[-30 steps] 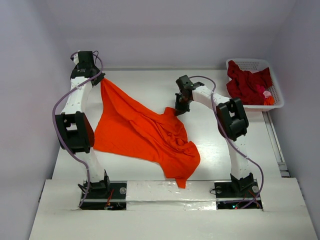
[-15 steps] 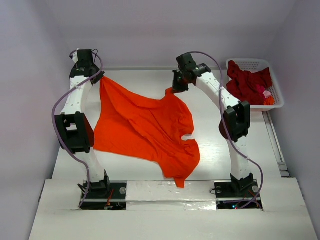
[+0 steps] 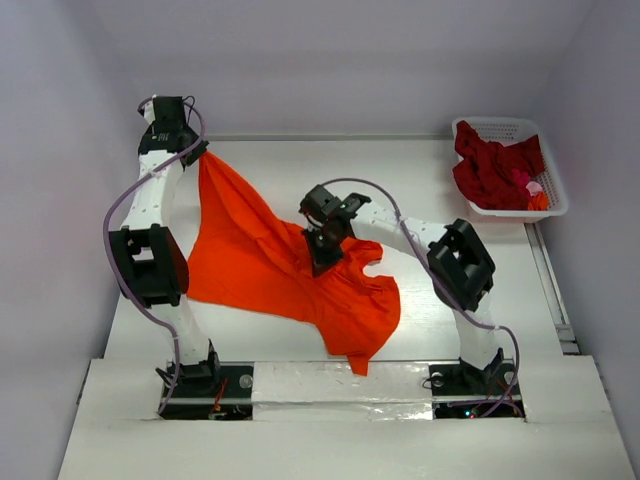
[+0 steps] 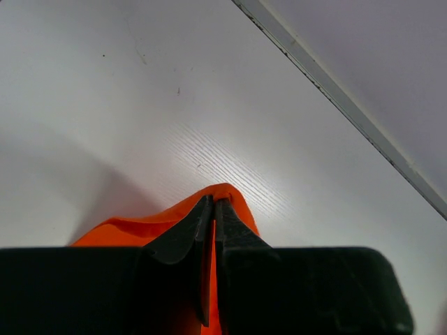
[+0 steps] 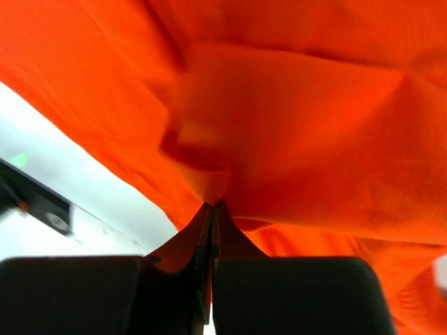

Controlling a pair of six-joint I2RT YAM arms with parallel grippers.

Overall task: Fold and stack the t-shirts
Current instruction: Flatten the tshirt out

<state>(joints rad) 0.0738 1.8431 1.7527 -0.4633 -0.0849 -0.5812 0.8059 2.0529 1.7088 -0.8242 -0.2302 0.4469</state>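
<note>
- Top external: the orange t-shirt point(image 3: 262, 272) lies crumpled mid-tabletop point(image 3: 430, 180), the left pincer point(image 3: 196, 156) at its far-left corner and the right pincer point(image 3: 322, 252) at its middle; the dark red t-shirt point(image 3: 488, 166) fills the basket point(image 3: 506, 124).
- Left wrist: fingers pressed together on an orange fold.
- Right wrist: fingers pinching orange cloth, which fills the view.

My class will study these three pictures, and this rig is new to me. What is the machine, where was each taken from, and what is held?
Two robot arms stand at the near edge of a table. The wide picture looks down from above and behind; the other two come from cameras on each wrist. The left hand is shut on a far corner of an orange t-shirt, the right hand on a fold near its middle; the rest lies on the table. A white basket at the far right holds a dark red shirt.
</note>
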